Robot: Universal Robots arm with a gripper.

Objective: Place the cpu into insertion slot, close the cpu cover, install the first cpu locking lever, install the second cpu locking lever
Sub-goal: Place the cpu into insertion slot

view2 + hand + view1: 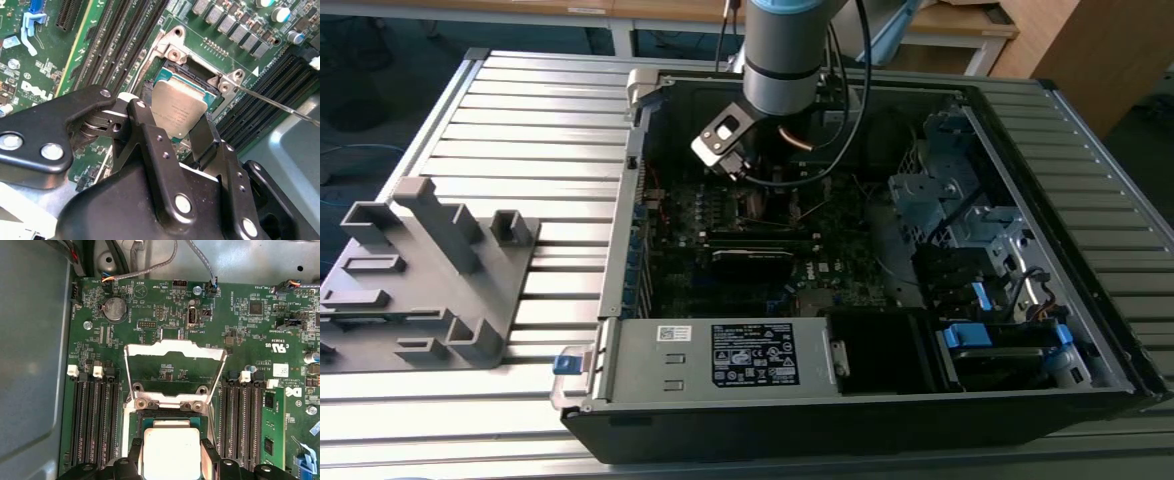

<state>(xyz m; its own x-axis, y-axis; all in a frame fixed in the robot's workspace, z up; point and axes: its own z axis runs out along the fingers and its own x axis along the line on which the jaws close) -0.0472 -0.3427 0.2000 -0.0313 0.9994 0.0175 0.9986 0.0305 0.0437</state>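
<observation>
My gripper [175, 134] is shut on the cpu [179, 106], a flat square chip with a dull metal top, gripped by two opposite edges. In the first wrist view the cpu [171, 446] sits between the black fingertips [135, 454], right over the insertion slot [161, 416], whose dark centre and silvery rim show just past it. I cannot tell whether the chip touches the slot [196, 80]. The cpu cover [175, 348], a thin silvery frame with a window, stands swung open beyond the slot. A thin metal locking lever [272, 103] sticks out from the slot's corner. The arm [781, 70] reaches down into the open computer case.
Long black memory slots [95, 420] flank the socket on both sides, one holding a green module [272, 427]. Cables [150, 267] run along the board's far edge. The power supply [720, 355], a drive cage [947, 200] and a grey fixture [427, 270] on the slatted table surround the board.
</observation>
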